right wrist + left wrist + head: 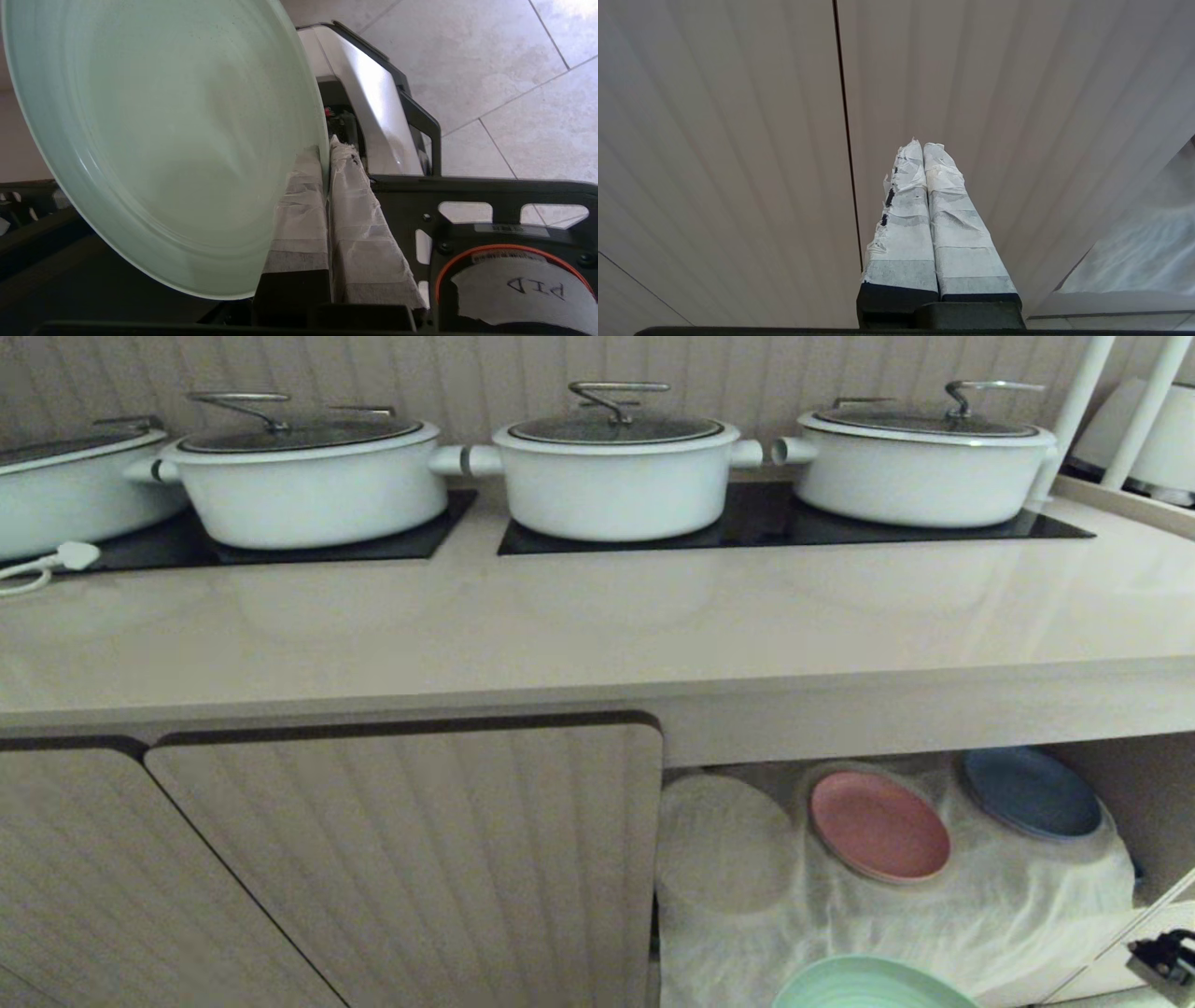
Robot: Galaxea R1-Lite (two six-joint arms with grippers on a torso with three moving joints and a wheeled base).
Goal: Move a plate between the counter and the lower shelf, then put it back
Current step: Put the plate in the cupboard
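— Where was the plate (pixel 163 140)?
— Pinched at its rim by the right gripper (pixel 327 154), taped fingers (pixel 299 210) pressed onto the edge from both sides. Held clear of the cloth, mint-green face tilted steeply in the right wrist view. Seen only as a green arc (pixel 873 985) at the near edge of the head view, in front of the lower shelf (pixel 934 905).

— And the left gripper (pixel 923 145)?
— Parked in front of a ribbed beige cabinet door (pixel 738 163), taped fingers pressed together, nothing between them.

— What lay on the shelf?
— Wrinkled white cloth, with a pink plate (pixel 879 826) on one bump and a blue plate (pixel 1032 793) farther right. Another round plate (pixel 724 840) to the left, cream-coloured.

— And on the counter (pixel 560 635)?
— Three white lidded pots (pixel 616 476) in a row on black inset panels at the far side, part of a fourth at the far left. White plug and cord (pixel 56 560) at the left edge.

— Anything beneath the right gripper?
— Tiled floor (pixel 490 70) and parts of the robot's black base (pixel 467 196).
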